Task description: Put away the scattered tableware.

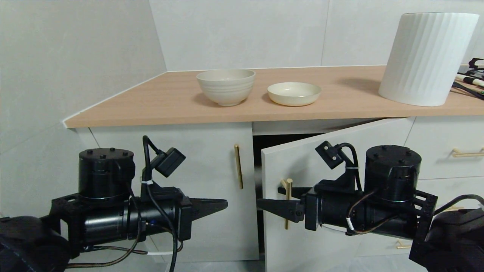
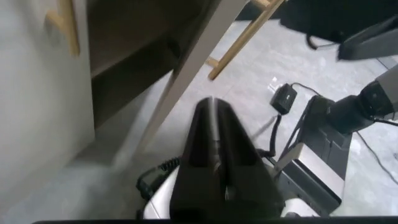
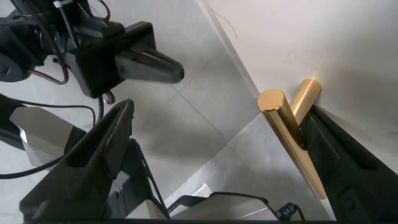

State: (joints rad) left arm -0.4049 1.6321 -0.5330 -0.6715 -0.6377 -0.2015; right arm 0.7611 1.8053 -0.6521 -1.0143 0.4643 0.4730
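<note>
Early going here, I'd say: the bowl [image 1: 226, 86] and the shallow dish [image 1: 294, 93] both sit up on the counter [image 1: 151, 105], near its front edge, side by side with a gap between them, the bowl nearer the left corner. Nothing put away yet. What is done: the right cabinet door [image 1: 340, 143] stands partly swung out, dark space behind it.

My right gripper [image 1: 278, 199] is at that door's gold handle [image 1: 289, 185], jaws spread, the bar lying against one finger, not clamped. My left gripper [image 1: 221, 205] hangs in front of the closed left door [image 1: 204, 151], jaws pressed together, holding nothing.

Left to do, by my reckoning: open the door wider, then carry both pieces inside.

Around me: a tall ribbed white container [image 1: 427, 56] toward the counter's right end, utensils [image 1: 470, 79] at its far right edge, pale tiled walls, drawers with gold pulls [image 1: 467, 153], grey floor [image 2: 323, 68].
</note>
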